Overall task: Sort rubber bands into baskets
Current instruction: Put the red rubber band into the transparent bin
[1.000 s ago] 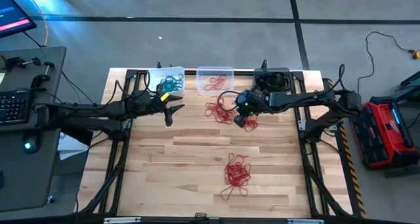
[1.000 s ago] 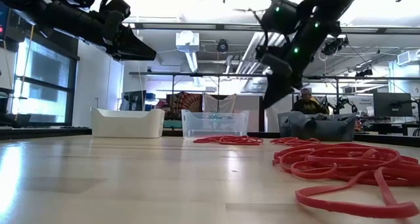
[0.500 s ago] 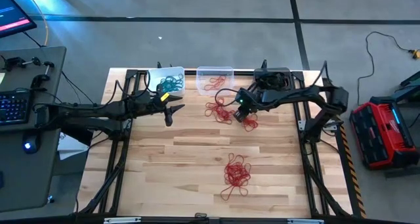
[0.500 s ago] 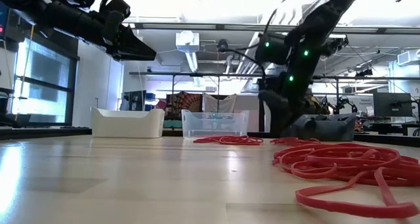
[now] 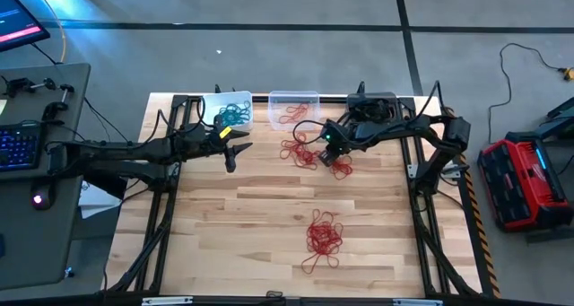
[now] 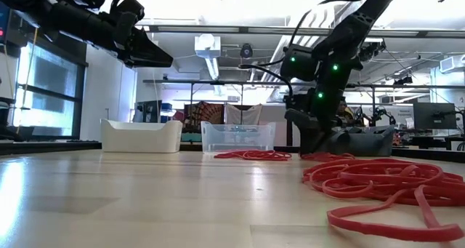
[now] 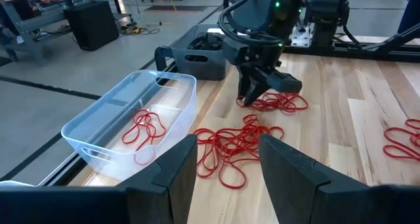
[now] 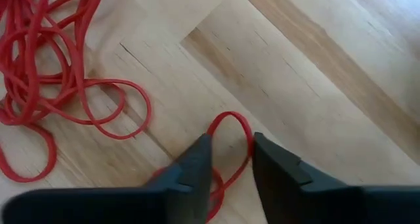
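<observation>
Reaching down to the table just in front of the dark grey basket [image 5: 371, 106], the right gripper [image 5: 335, 159] has its fingers slightly apart, straddling a red rubber band loop [image 8: 231, 129] on the wood. More red bands [image 5: 300, 150] lie beside it before the clear basket [image 5: 293, 107], and another pile [image 5: 324, 234] sits nearer the front. The left gripper [image 5: 235, 147] hovers with its fingers apart beside the white basket [image 5: 230, 110], which contains teal bands [image 5: 234, 114].

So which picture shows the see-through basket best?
The left wrist view: the clear basket shows whole, with red rubber bands inside. The high view shows it small from above; the low view shows only its side. The right wrist view misses it.
</observation>
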`<state>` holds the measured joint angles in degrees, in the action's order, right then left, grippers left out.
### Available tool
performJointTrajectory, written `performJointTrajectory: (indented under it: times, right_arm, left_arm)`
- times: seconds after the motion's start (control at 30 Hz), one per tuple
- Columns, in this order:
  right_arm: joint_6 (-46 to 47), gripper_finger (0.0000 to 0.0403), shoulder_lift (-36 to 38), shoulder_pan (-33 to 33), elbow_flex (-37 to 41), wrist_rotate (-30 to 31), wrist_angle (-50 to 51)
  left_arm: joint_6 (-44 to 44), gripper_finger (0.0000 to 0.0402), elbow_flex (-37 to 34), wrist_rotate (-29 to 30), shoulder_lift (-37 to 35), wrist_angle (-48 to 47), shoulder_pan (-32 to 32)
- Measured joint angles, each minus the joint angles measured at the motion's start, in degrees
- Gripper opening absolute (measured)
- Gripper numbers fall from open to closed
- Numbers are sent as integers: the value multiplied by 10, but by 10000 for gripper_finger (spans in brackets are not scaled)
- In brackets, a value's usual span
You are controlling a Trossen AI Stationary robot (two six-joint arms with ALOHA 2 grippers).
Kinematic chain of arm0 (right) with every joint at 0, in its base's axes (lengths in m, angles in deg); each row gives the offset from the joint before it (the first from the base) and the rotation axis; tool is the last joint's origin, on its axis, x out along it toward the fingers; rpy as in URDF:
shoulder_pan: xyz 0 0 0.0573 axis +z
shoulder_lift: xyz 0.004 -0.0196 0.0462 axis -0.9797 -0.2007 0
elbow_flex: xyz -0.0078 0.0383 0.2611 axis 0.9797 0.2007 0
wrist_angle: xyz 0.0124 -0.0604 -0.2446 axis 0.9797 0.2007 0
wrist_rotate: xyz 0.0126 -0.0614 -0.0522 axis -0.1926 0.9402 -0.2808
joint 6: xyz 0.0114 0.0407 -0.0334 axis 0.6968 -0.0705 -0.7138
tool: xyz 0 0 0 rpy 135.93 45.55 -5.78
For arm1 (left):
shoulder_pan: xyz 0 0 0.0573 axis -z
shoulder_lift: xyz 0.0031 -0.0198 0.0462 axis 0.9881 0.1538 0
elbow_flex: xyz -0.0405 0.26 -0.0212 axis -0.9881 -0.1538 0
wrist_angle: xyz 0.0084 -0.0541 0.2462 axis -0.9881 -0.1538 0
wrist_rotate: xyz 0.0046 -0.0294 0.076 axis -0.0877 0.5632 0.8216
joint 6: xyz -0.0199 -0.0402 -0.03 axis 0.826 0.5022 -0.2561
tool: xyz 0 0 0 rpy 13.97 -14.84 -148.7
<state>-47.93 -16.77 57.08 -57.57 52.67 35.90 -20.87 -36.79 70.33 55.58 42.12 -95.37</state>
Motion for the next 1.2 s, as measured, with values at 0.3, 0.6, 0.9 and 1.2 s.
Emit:
performJointTrajectory:
  times: [0.3,0.6,0.9,1.2]
  right_arm:
    - [-39,14,0,4,-12,-24,13]
    - [-75,4,4,38,-66,-23,25]
    - [-123,1,5,84,-148,-23,43]
    - [-142,0,5,117,-217,31,96]
  left_arm:
    - [0,156,0,0,0,0,0]
    - [0,156,0,0,0,0,0]
    - [-1,156,0,0,0,0,0]
    - [-1,156,0,0,0,0,0]
